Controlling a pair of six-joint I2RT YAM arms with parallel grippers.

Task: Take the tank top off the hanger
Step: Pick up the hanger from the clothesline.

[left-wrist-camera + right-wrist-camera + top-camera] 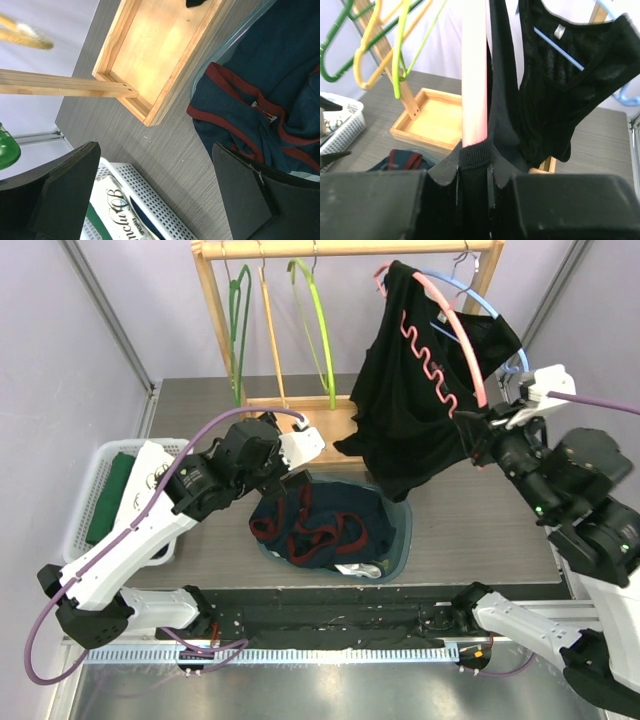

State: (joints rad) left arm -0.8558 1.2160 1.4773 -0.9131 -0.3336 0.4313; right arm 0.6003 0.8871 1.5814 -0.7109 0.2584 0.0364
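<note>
A black tank top (405, 390) with a pink squiggle print hangs on a pink hanger (455, 330) at the right end of the wooden rail. My right gripper (478, 425) is shut on a ribbed edge of the tank top (560, 75), low on its right side. In the right wrist view the pink hanger (474, 75) arm runs down into the fabric pinched in that gripper (474, 170). The left gripper (290, 472) hovers open over the table with nothing in it. Bare tabletop lies under that gripper (157, 200) in its own wrist view.
A wooden rack (345, 250) carries green (238, 320), yellow (270, 330) and lime (318, 320) hangers, plus a blue hanger (492, 305) behind the tank top. Its tray base (155, 55) sits mid-table. A blue tub (400, 530) holds navy-and-red garments (315, 525). A white basket (85, 495) stands left.
</note>
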